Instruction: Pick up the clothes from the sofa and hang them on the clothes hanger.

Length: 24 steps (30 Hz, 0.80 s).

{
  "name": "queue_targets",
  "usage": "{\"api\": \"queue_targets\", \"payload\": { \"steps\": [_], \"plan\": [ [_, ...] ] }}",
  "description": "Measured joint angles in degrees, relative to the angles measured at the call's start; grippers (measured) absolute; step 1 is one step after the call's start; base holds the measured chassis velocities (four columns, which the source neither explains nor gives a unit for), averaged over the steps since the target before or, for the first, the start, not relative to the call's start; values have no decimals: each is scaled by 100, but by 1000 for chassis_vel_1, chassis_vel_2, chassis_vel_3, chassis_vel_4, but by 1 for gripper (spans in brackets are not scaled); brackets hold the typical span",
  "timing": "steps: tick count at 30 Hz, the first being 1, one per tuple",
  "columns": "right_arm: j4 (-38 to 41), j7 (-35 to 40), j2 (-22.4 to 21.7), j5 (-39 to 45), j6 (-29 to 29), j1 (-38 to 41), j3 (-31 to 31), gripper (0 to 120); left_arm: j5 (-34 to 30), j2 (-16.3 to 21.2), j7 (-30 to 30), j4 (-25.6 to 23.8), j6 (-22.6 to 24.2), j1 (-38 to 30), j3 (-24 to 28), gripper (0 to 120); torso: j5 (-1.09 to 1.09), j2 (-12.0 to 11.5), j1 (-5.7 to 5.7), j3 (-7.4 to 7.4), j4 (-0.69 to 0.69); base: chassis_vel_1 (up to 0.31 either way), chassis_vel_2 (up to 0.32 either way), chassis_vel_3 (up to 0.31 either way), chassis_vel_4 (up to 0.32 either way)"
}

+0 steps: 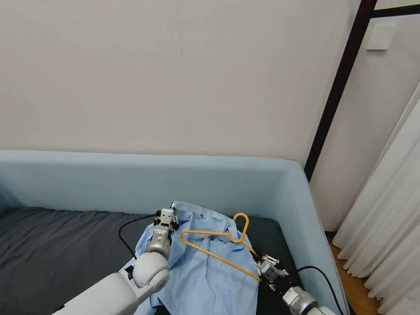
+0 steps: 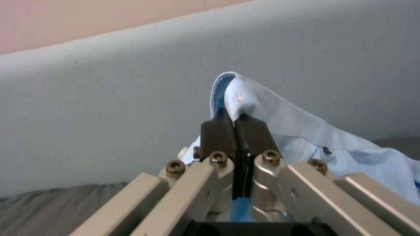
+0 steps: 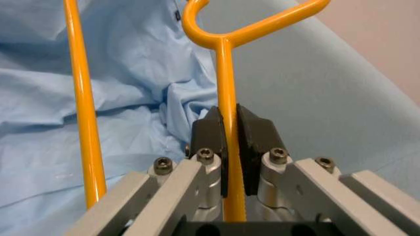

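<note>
The sofa (image 1: 131,177) holds the blue shirt (image 1: 210,279) at six o'clock, with the orange hanger (image 3: 225,73) across it. The left gripper (image 2: 234,120), at the shirt's ten o'clock, pinches the collar edge. The right gripper (image 3: 226,118), at four o'clock, clamps a hanger arm. This looks like the threading step: next the hanger must slide inside the lifted collar.

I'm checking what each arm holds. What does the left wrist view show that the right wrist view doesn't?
Left wrist view: the left gripper, fingers shut on a raised fold of the blue shirt, plus a strip of the dark seat cushion.
Right wrist view: the right gripper, fingers shut on the shaft of the orange hanger, near its hook.
Both: the blue shirt and the pale blue sofa back.
</note>
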Motion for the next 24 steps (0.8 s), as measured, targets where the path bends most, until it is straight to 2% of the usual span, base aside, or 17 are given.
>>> {"api": "queue_targets", "payload": {
  "steps": [8, 15, 19, 24],
  "plan": [
    [-389, 87, 341, 144, -241, 373, -208, 4, -69, 57, -105, -244, 109, -12, 83, 0, 0, 0, 0, 0, -1, 0, 0, 0, 0],
    [-762, 374, 716, -3, -754, 897, -581, 4, -164, -124, -248, -284, 279, -190, 351, 0, 0, 0, 0, 0, -1, 0, 0, 0, 0],
    [-999, 573, 925, -290, -834, 1407, -838, 4, -259, -325, -356, -218, 363, -331, 499, 0, 0, -1, 0, 1, 0, 0, 0, 0, 0],
    [-1034, 619, 988, -886, -683, 1518, -920, 4, -256, -502, -480, -259, 466, -348, 521, 0, 0, -1, 0, 1, -1, 0, 0, 0, 0]
  ]
}}
